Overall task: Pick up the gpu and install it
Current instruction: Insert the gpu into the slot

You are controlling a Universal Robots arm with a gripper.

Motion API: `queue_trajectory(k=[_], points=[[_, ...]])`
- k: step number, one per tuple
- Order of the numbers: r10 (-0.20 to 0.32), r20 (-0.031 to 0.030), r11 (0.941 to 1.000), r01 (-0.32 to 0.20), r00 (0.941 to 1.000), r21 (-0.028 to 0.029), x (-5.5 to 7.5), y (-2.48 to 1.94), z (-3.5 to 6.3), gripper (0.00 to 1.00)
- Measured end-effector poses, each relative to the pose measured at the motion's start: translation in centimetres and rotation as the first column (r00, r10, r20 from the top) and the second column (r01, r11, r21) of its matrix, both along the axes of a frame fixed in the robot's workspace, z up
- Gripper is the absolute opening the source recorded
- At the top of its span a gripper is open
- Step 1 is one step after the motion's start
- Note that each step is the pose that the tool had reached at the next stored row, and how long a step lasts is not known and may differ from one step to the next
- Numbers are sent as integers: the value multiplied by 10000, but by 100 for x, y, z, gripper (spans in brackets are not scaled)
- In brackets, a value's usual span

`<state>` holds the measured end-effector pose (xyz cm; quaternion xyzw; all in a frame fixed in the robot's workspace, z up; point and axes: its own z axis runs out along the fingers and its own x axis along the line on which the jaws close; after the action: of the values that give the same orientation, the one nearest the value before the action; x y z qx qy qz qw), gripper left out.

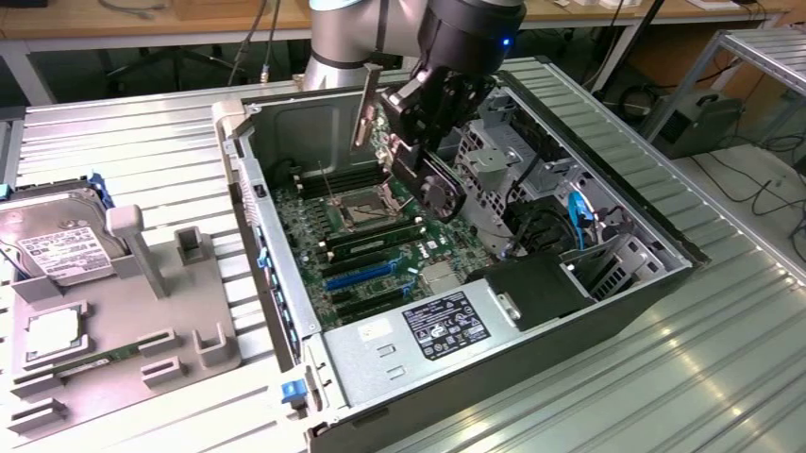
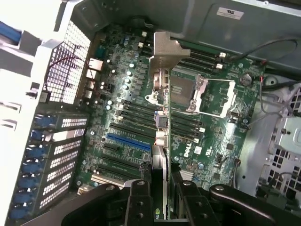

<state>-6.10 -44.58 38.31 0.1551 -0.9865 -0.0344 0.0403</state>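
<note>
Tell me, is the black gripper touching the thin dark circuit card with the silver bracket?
Touching. The wrist view shows the gripper clamping the dark circuit card edge-on from both sides.

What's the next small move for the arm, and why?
Probably ease the graphics card sideways toward the blue slot, staying high. The gripper holds the card clear above the motherboard, over the processor socket, not yet lined up with that slot.
</note>
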Motion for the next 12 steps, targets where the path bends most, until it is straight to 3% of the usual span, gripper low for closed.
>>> queue_trajectory(k=[4, 9, 12], points=[[686, 50, 9976, -687, 9976, 44, 0, -1, 0, 26], [1274, 282, 9918, -1276, 9914, 35, 0, 0, -1, 26], [1695, 442, 9855, -1699, 9845, 36, 0, 0, 0, 26]])
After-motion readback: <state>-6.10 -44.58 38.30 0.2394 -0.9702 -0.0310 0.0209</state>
